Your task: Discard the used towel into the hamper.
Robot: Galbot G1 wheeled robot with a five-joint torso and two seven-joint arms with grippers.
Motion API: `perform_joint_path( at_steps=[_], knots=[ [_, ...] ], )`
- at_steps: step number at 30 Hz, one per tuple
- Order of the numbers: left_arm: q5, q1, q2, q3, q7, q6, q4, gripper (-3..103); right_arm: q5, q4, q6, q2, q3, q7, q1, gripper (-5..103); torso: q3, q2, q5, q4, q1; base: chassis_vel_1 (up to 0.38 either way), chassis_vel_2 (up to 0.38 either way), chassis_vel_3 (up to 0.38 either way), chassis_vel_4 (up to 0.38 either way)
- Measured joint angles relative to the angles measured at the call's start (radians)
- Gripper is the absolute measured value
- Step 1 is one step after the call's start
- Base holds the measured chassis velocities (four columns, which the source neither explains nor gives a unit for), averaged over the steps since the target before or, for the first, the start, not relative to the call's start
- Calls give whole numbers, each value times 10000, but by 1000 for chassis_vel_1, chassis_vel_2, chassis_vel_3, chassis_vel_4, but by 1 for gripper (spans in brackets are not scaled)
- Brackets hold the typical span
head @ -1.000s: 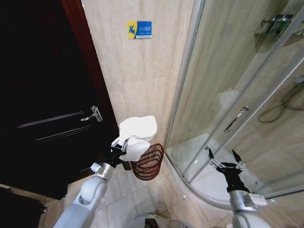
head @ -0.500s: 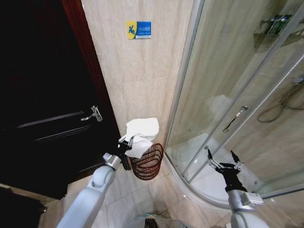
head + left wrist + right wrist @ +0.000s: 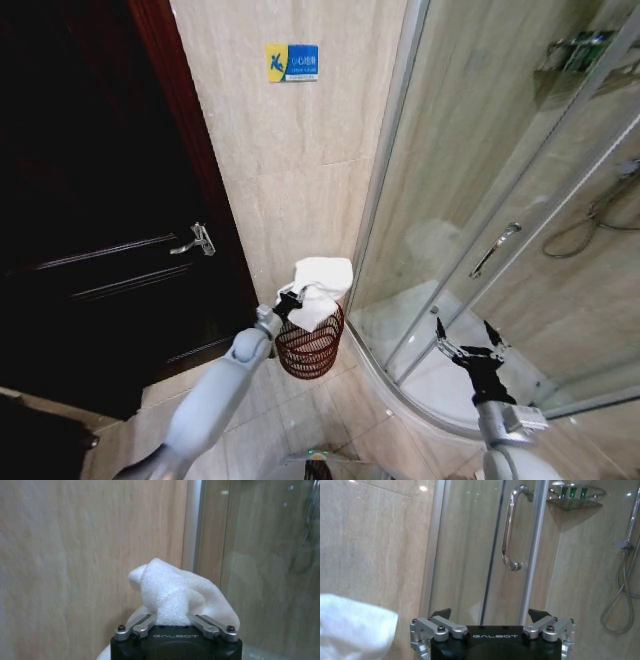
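My left gripper [image 3: 297, 301] is shut on a white towel [image 3: 321, 286] and holds it right above the open top of the hamper [image 3: 309, 351], a small reddish-brown wire-weave basket on the floor by the wall. In the left wrist view the towel [image 3: 176, 596] bulges up between the closed fingers, before the beige wall. My right gripper [image 3: 467, 342] hangs open and empty to the right, in front of the shower glass; in its wrist view the right gripper [image 3: 490, 615] stands open, with the towel [image 3: 355, 626] at the picture's edge.
A dark wooden door [image 3: 100, 230] with a metal handle [image 3: 198, 240] stands left of the hamper. A curved glass shower enclosure [image 3: 500, 200] with a chrome handle [image 3: 510, 528] fills the right. Beige tile wall [image 3: 290, 160] lies behind the hamper.
My left arm has reached forward and to the right, carrying the towel from beside the hamper to directly over its opening and lower. The right gripper has stayed nearly still.
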Motion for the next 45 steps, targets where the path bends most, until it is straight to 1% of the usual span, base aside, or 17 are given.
perform_joint_path(
  at_steps=[3,8,9,12,13,16,17,19,25,27,31,37,38,39,41,42,45],
  knots=[
    [850,-429,-634,-27,-9,-423,1358,7,6,-138,89,0,21,0,1,100,0,0,1,0,0,0,0,0,0],
    [1403,-725,-1023,-160,-122,-770,2333,7,-2,-236,183,0,5,-5,-33,100,-1,0,1,0,0,0,0,0,0],
    [1403,-725,-1023,-160,-122,-770,2333,7,-2,-236,183,0,5,-5,-33,100,-1,0,1,0,0,0,0,0,0],
    [1791,-968,-1311,-309,-254,-1007,3075,7,-18,-288,225,0,-7,-9,-32,100,-1,0,2,1,0,0,0,0,0],
    [1791,-968,-1311,-309,-254,-1007,3075,7,-18,-288,225,0,-7,-9,-32,100,-1,0,2,1,0,0,0,0,0],
    [2100,-1310,-1679,-517,-340,-1311,4021,7,-57,-375,290,0,-26,-15,-30,100,0,0,2,1,0,0,0,0,0],
    [2100,-1310,-1679,-517,-340,-1311,4021,7,-57,-375,290,0,-26,-15,-30,100,0,0,2,1,0,0,0,0,0],
    [2202,-1550,-1874,-621,-358,-1455,4520,7,-90,-435,316,0,-42,-26,-28,100,0,0,0,0,0,0,0,0,0],
    [2438,-1956,-2106,-831,-400,-1671,5139,7,-116,-506,329,0,-65,-30,29,100,-1,0,0,1,0,0,0,0,0],
    [2842,-2231,-2241,-1070,-461,-1852,5546,7,-126,-544,329,0,-81,-31,61,100,-1,0,-1,0,0,0,0,0,0],
    [3289,-2503,-2364,-1354,-496,-2069,6007,7,-129,-587,334,0,-81,-31,81,100,0,0,-1,0,0,0,0,0,0],
    [3458,-2550,-2393,-1429,-626,-2029,6117,6,-119,-599,338,0,-64,-30,82,100,-1,0,-1,0,0,0,0,0,0],
    [3490,-2546,-2388,-1430,-636,-1982,6090,11,-116,-598,339,0,-62,-31,81,100,-1,0,-2,1,0,0,0,0,0],
    [3501,-2538,-2384,-1426,-650,-1938,6054,11,-113,-598,343,0,-62,-31,79,100,-1,0,-1,1,0,0,0,0,0],
    [3510,-2538,-2390,-1416,-719,-1836,6002,22,-107,-597,356,0,-61,-29,74,100,-1,0,-1,1,0,0,0,0,0],
    [3510,-2538,-2390,-1416,-719,-1836,6002,22,-107,-597,356,0,-61,-29,74,100,-1,0,-1,1,0,0,0,0,0],
    [3532,-2556,-2389,-1401,-776,-1735,5935,38,-93,-570,364,0,-54,-26,61,100,-1,0,-1,0,0,0,0,0,0]
  ],
)
